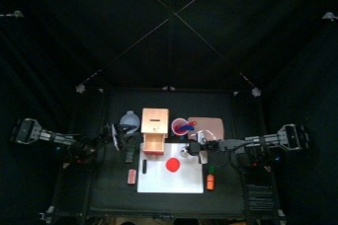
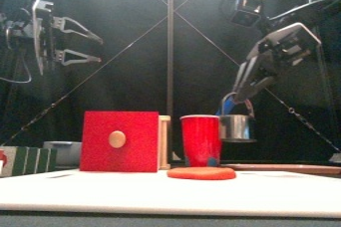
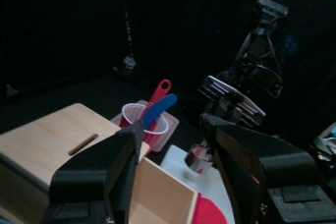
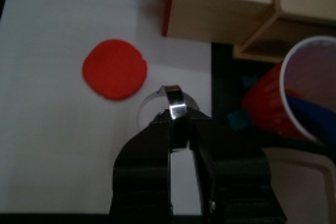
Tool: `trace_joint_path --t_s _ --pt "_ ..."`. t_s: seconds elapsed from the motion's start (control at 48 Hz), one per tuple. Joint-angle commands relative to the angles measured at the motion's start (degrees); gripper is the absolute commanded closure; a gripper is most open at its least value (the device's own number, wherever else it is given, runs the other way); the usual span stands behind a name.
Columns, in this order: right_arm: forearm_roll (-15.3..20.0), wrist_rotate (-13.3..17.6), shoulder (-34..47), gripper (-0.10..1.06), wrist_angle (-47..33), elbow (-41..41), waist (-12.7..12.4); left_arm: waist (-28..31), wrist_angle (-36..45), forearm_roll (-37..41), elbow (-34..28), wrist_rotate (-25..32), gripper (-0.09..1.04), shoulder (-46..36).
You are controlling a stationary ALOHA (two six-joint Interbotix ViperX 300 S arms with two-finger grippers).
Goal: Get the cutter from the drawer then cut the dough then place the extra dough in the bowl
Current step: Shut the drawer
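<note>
The round metal cutter [image 2: 237, 126] hangs above the table in front of the red cup, and my right gripper [image 2: 241, 99] is shut on its wire handle [image 4: 174, 103]. A flat red dough disc [image 1: 172, 166] lies on the white cutting board [image 1: 152, 185]; in the right wrist view the dough [image 4: 116, 69] is off to one side of the cutter. The wooden box [image 1: 156, 126] stands behind the board with its red drawer front [image 2: 120, 141] pulled out. The blue-grey bowl [image 1: 128, 122] sits left of the box. My left gripper [image 2: 74, 42] hangs high at the left, open and holding nothing.
A red cup [image 2: 200, 139] with a blue and a red toy knife [image 3: 160, 102] stands right of the box, close to the right arm. A pink tray [image 1: 214, 128] lies to the right of it. Small toys lie at the board's left edge [image 1: 132, 177] and right edge [image 1: 209, 181].
</note>
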Motion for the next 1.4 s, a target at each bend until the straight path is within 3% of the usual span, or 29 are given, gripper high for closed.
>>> trace_joint_path --t_s 0.021,0.292,0.5,0.667,0.979,1.396 --pt "-0.4 -0.1 -1.7 0.57 -2.5 2.2 0.2 4.9 1.0 4.4 -5.1 0.4 0.09 3.3" --pt "-0.7 -0.2 0.6 0.54 -8.5 6.6 0.2 15.4 1.3 12.3 -13.6 0.3 0.08 13.7" --pt "-0.8 -0.2 1.9 0.38 -11.1 7.0 0.7 22.6 4.5 15.0 -19.0 0.3 0.08 20.2" --pt "-0.3 -0.1 2.0 0.28 -11.2 6.2 1.1 27.6 15.5 18.3 -24.5 0.2 0.08 22.8" --pt "-0.4 -0.2 3.8 0.26 -11.3 -3.3 1.5 33.8 42.6 28.7 -35.9 0.3 0.09 24.8" --pt "0.4 0.0 24.2 0.28 -13.9 -20.4 7.0 37.4 58.5 36.5 -42.7 0.4 0.10 30.3"
